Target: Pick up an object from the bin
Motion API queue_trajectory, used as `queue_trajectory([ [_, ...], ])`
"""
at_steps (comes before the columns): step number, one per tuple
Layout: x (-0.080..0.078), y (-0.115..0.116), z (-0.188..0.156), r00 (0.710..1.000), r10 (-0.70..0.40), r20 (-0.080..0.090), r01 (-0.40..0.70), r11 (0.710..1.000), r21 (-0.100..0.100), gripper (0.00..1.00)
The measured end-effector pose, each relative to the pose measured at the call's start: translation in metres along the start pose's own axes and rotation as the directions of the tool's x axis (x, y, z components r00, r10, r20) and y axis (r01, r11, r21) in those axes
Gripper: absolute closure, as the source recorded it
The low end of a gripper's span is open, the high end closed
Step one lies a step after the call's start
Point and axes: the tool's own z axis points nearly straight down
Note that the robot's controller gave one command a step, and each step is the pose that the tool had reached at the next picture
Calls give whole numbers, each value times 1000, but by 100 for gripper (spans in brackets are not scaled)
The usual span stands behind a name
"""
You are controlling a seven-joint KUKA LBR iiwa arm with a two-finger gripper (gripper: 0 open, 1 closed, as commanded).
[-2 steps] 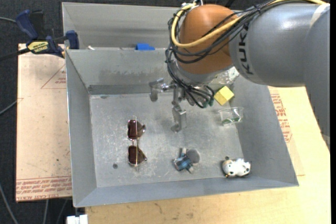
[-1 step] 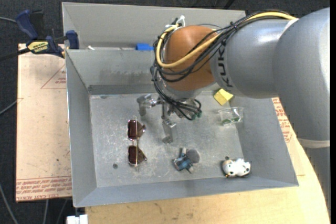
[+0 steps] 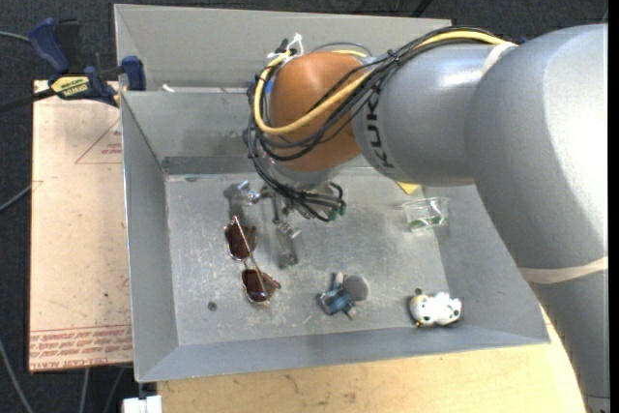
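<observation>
My gripper (image 3: 263,223) hangs low over the left middle of the bin, under the orange cover. It is open, with one finger (image 3: 238,196) at the upper left and the other finger (image 3: 286,245) at the lower right. A pair of sunglasses with brown lenses (image 3: 248,262) lies on the floor just below and to the left. Its upper lens sits close beside the gap between the fingers, and nothing is gripped. A small blue and grey thing (image 3: 340,295) lies to the lower right of the gripper.
A white toy with dark spots (image 3: 434,308) rests near the front right corner. A clear plastic piece (image 3: 424,213) lies at the right, by the sloping wall. The arm and its cables cover the back middle of the bin.
</observation>
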Motion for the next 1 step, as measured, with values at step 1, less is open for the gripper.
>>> queue_trajectory([
  [1,-37,0,-19,994,-107,10,106,994,5,0],
])
